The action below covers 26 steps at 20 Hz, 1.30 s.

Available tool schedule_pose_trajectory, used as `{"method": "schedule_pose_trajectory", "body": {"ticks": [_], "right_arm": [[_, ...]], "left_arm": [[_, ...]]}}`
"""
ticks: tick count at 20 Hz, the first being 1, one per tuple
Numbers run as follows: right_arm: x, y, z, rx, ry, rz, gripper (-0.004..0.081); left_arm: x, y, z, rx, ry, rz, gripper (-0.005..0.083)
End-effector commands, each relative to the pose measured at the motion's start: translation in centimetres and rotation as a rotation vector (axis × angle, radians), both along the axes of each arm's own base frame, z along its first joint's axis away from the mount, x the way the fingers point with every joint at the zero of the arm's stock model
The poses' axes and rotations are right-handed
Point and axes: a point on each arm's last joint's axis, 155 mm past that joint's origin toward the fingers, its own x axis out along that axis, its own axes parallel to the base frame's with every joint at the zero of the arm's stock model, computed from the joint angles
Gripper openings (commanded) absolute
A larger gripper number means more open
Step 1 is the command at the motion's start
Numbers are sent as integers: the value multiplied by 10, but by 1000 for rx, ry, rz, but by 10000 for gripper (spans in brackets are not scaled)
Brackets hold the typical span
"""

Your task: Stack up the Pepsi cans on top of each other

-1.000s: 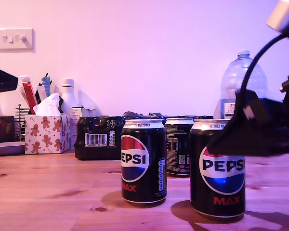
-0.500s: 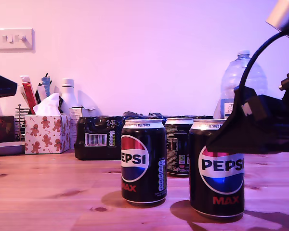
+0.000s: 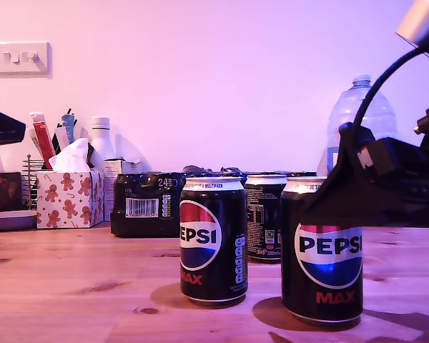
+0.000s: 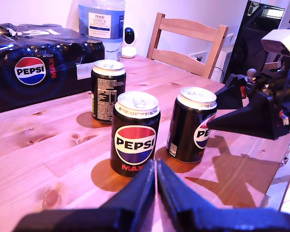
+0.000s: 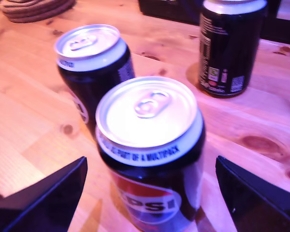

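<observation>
Three black Pepsi cans stand upright on the wooden table [image 3: 71, 286]. One can [image 3: 322, 250] is nearest the camera at the exterior view's right, one [image 3: 213, 239] is in the middle, and one [image 3: 264, 214] stands further back. My second gripper [image 5: 151, 162] is open, its fingers on either side of the nearest can [image 5: 150, 145] without touching it. The other two cans [image 5: 94, 63] [image 5: 229, 43] lie beyond it. My first gripper [image 4: 156, 164] is shut and empty, low over the table a short way from a can [image 4: 134, 133]. From there I see my second gripper [image 4: 220, 108] beside another can [image 4: 192, 123].
A shrink-wrapped Pepsi multipack [image 3: 146, 204] and a large clear water bottle [image 3: 357, 121] stand behind the cans. A tissue box [image 3: 70, 196] is at the exterior view's left. A wooden chair [image 4: 188, 41] stands past the table's far edge. A dark arm part [image 3: 0, 125] shows at the exterior view's left edge.
My second gripper has slid toward the exterior view's left and risen slightly, coming further over the right-hand can. The cans have stayed put.
</observation>
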Motion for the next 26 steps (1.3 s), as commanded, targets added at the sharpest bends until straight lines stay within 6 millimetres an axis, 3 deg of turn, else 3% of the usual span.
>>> {"method": "schedule_pose_trajectory", "body": {"ticks": [1, 5, 16, 26], "right_arm": [[1, 3, 7, 20, -13, 3, 771], [5, 7, 6, 22, -23, 5, 771], [28, 21, -27, -101, 38, -10, 770], [30, 12, -37, -179, 44, -19, 768]], "left_arm": [[0, 0, -7, 7, 13, -1, -19], [0, 0, -7, 7, 13, 0, -19], [0, -1, -7, 7, 14, -1, -19], [-1, 0, -12, 20, 31, -1, -19]]}}
